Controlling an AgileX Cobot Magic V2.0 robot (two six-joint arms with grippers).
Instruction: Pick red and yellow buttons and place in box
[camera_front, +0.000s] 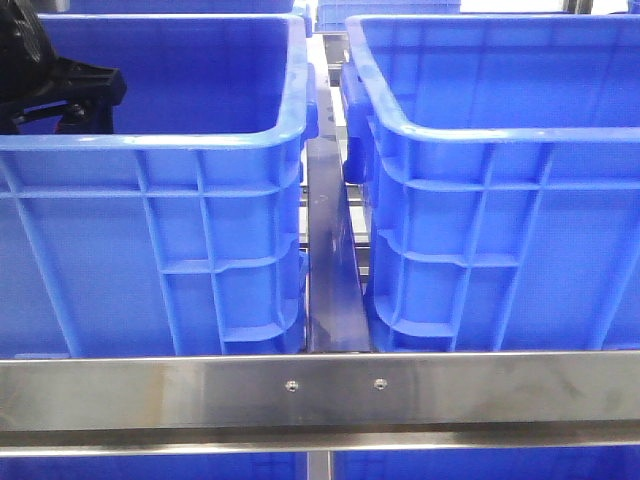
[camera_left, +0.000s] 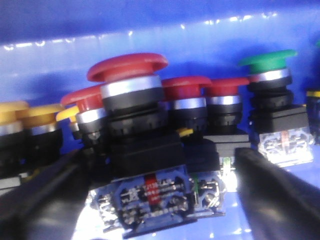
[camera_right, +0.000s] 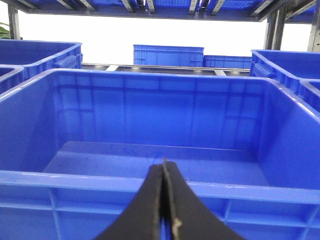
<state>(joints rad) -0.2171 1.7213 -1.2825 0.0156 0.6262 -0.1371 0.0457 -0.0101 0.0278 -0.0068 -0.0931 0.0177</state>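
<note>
Two crates are placed side by side behind a metal rail (camera_front: 320, 390): the left crate (camera_front: 150, 250) and the right crate (camera_front: 500, 240), with a metal bar (camera_front: 335, 260) between them.

left arm (camera_front: 55, 85) (mostly off-frame)

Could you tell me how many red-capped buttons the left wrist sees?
4 red-capped buttons: one foremost, one by the yellow buttons, two towards the green button; others maybe hidden.
</note>
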